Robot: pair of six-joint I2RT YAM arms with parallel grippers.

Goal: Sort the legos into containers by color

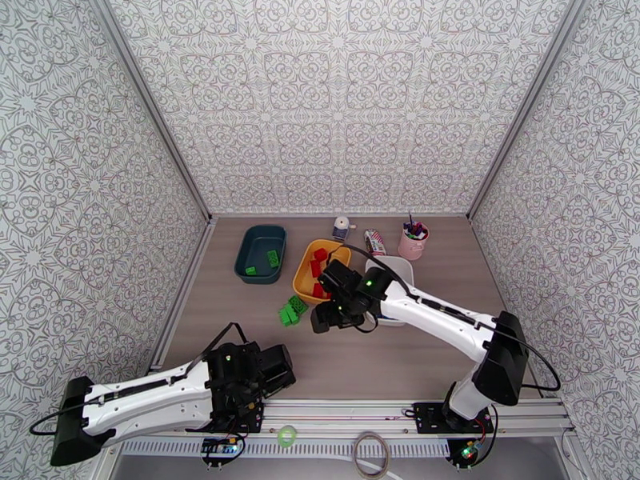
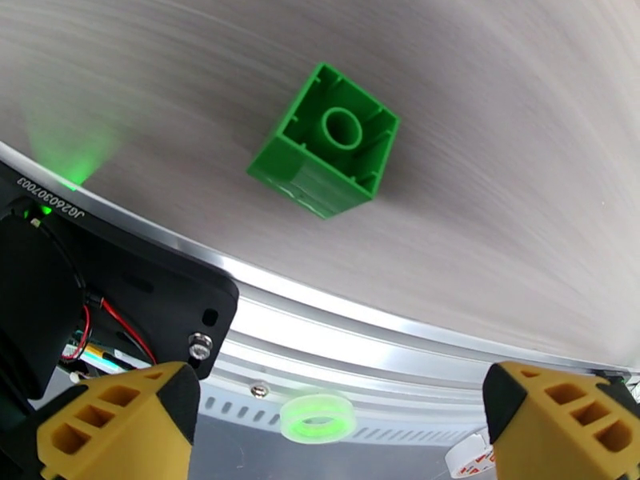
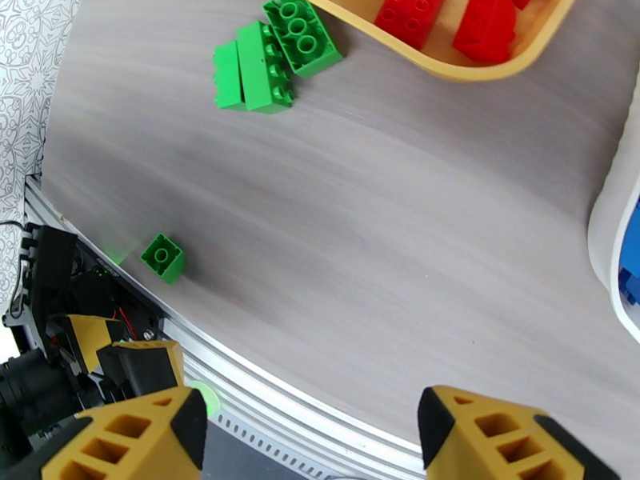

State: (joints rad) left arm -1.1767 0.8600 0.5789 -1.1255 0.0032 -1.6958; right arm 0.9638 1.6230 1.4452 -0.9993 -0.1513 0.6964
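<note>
My left gripper is open and empty, low over the table's near edge; a small green lego lies upside down just beyond its fingertips. The right gripper is also open with nothing between its fingers. It hovers near the table's middle, close to the yellow tray. Three green legos lie together on the wood beside that tray, which holds red legos. The dark teal tray holds two green legos. A blue lego lies in the white tray, which my right arm partly covers.
A pink cup of pens, a white bottle and a small packet stand along the back wall. An aluminium rail runs along the near edge, with a green-lit tape roll on it. Patterned walls enclose the table.
</note>
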